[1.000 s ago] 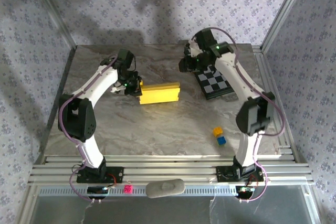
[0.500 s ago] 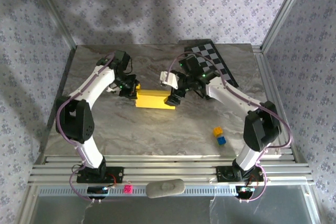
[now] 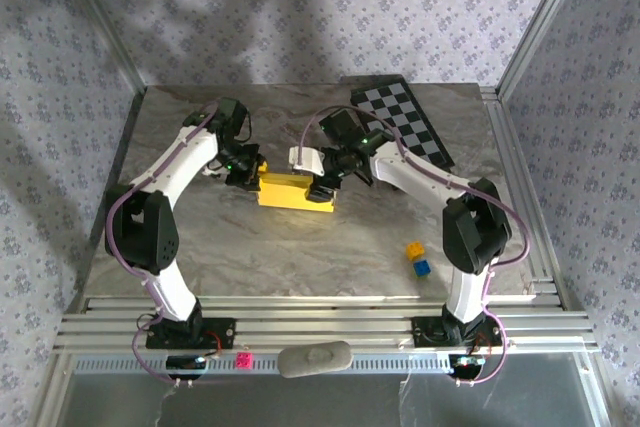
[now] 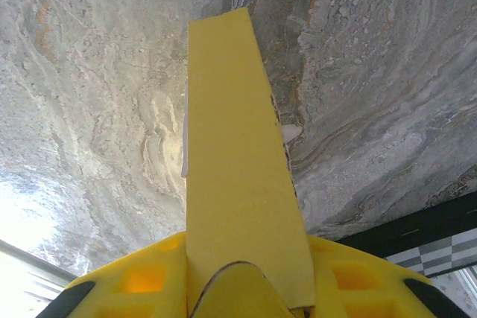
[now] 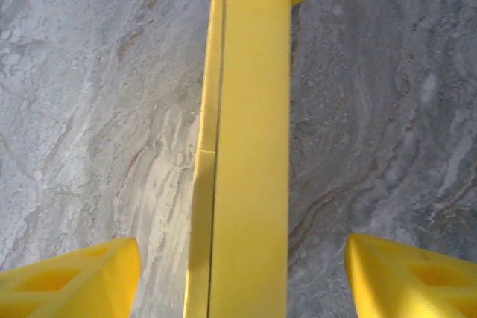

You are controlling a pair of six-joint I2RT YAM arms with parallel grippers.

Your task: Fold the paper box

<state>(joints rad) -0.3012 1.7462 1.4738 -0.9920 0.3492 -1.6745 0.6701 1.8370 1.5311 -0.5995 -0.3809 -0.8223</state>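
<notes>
Left jaws clamped, right jaws spread

Grey-veined marble tabletop here, and over at the far right a black-and-white chequered board lies flat, angled across the corner; the left wrist view catches one edge of it. Nearer on the right, two little cubes: a yellow cube with a blue cube just beside it on the near side, apparently touching. Along the near edge run silver aluminium rails. Below them sits a grey oval object with a small pink piece to its left. Floral-patterned walls enclose the far side.
</notes>
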